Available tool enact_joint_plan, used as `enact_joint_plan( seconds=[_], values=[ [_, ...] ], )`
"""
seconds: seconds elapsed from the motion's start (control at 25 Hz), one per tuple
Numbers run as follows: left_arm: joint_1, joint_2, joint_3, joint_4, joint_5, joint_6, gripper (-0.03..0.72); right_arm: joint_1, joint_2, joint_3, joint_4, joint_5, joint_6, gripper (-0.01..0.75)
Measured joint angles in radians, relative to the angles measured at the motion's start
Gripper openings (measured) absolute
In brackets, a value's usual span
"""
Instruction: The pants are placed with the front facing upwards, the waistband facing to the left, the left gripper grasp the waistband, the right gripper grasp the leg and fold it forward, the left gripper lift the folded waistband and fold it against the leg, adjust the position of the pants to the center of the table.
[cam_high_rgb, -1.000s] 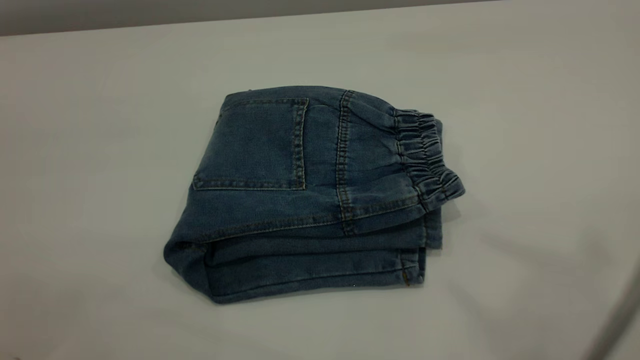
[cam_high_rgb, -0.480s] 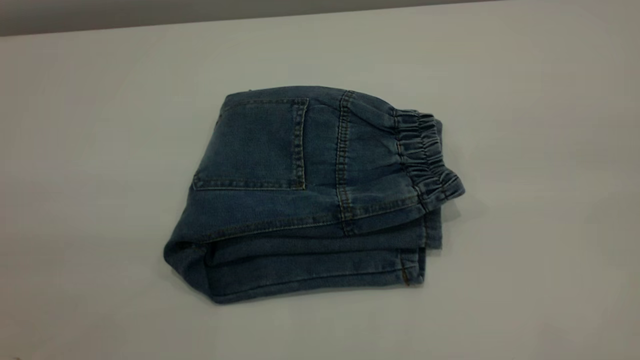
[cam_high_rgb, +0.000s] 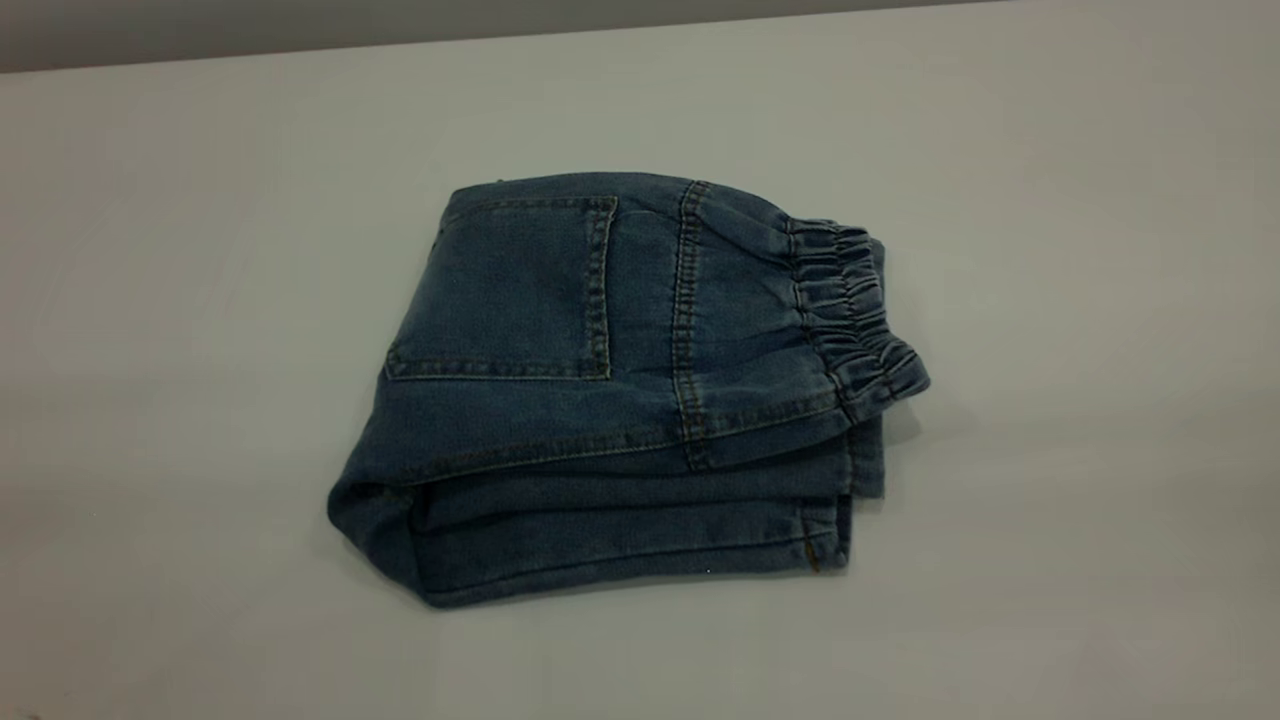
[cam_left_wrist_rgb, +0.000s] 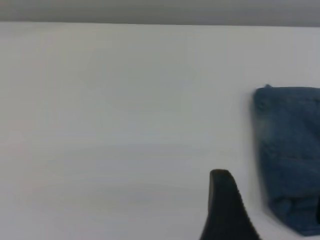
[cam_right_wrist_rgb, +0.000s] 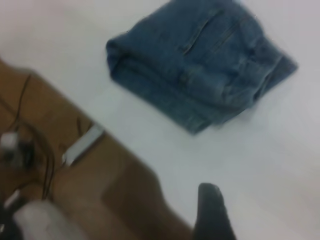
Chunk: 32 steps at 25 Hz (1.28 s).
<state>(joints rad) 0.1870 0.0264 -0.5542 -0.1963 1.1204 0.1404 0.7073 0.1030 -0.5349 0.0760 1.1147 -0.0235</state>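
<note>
The pants (cam_high_rgb: 620, 390) lie folded into a compact stack near the middle of the tabletop (cam_high_rgb: 200, 250), resting flat with nothing touching them. In the exterior view the bundle's long axis runs left to right, slightly skewed, with the rounded fold at the lower left and the open ends to the right. The top layer shows the back side: a patch pocket (cam_high_rgb: 505, 290) sits on the left half, with a vertical double-stitched seam just to its right. The waistband (cam_high_rgb: 850, 310), gathered and ruffled, forms the right edge of the top layer and points right, its lower corner curling a little past the layers beneath. Under that top layer, the flat stitched leg hems stack along the near edge, their ends also facing right.

In the left wrist view the pants (cam_left_wrist_rgb: 290, 155) appear at one side of the picture, well apart from one black wedge-shaped fingertip (cam_left_wrist_rgb: 225, 207) of the left gripper, which hangs over bare tabletop (cam_left_wrist_rgb: 125, 100). The other finger's dark tip just shows at the right edge, over the pants, so the jaws stand open.

In the right wrist view the pants (cam_right_wrist_rgb: 200, 65) lie well away from one dark fingertip (cam_right_wrist_rgb: 212, 212) of the right gripper, near the tabletop's (cam_right_wrist_rgb: 280, 165) edge, beyond which a brown floor (cam_right_wrist_rgb: 75, 200) with cables shows. Its jaws' spread cannot be told
</note>
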Motion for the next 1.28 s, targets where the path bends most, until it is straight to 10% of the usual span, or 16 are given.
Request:
enact_joint_plan(
  seconds=[0.84, 1.28],
  values=[
    [0.0, 0.0, 0.05, 0.014, -0.037, -0.025, 0.391, -0.012, -0.05, 0.029, -0.032, -0.051, 0.013, 0.405],
    [-0.011, 0.0, 0.05, 0.011, -0.037, -0.023, 0.391, -0.467, -0.105, 0.028, -0.016, -0.049, 0.011, 0.405]
  ],
)
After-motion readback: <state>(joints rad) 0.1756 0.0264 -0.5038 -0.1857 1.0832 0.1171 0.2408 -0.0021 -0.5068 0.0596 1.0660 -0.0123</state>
